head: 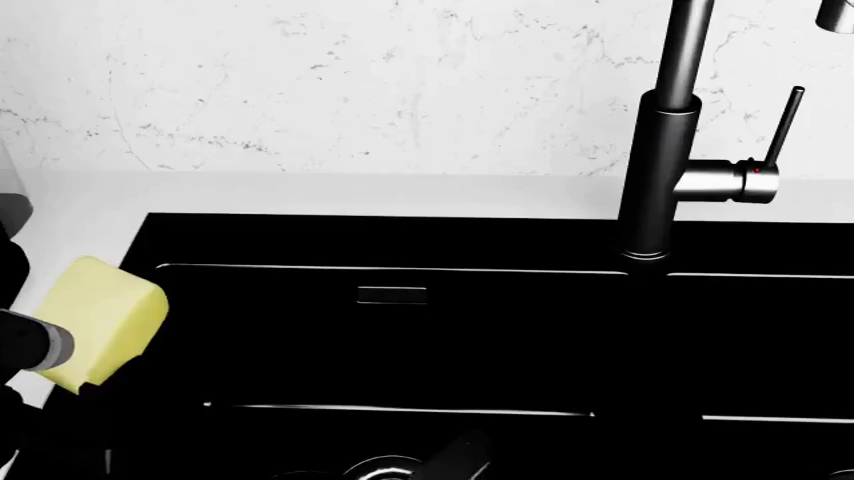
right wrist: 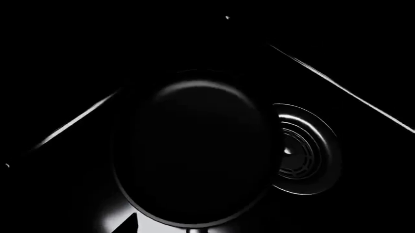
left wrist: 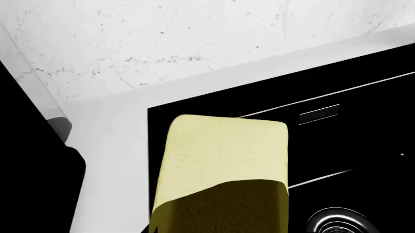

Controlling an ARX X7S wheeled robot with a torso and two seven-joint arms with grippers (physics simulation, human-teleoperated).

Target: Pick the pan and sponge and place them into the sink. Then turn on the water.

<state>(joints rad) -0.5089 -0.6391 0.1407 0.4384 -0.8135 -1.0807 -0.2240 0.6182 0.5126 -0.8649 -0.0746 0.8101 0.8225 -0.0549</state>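
The small pale yellow rectangular sponge [head: 100,322] with rounded corners hangs at the left end of the large black rectangular double-basin sink [head: 400,240], over the sink's left rim where the black meets the white countertop [head: 334,190]. In the head view the left arm shows only as a dark grey cylindrical part at the picture's left edge, overlapping the sponge's near side. The left gripper [left wrist: 220,213] is not itself visible in its wrist view; the sponge fills the middle of that picture, its lower part in shadow, with the sink's small rectangular overflow slot [left wrist: 319,114] and a round ribbed metal drain [left wrist: 340,221] beyond it. The sponge appears to be carried by this gripper, but how far its jaws stand apart cannot be told.

The round shallow glossy black frying pan [right wrist: 194,150] fills the right wrist view, seen from above over the sink's dark floor, and it covers one side of the same ribbed metal drain [right wrist: 302,150]. Whether the pan rests on the basin floor or is held above it cannot be told, nor can the right gripper's state, since only one dark fingertip shows.

The tall dark grey cylindrical metal tap [head: 663,150] stands upright behind the divider between the two basins, its thin side lever [head: 781,125] tilted upward. A white marbled wall [head: 334,80] rises behind the countertop.
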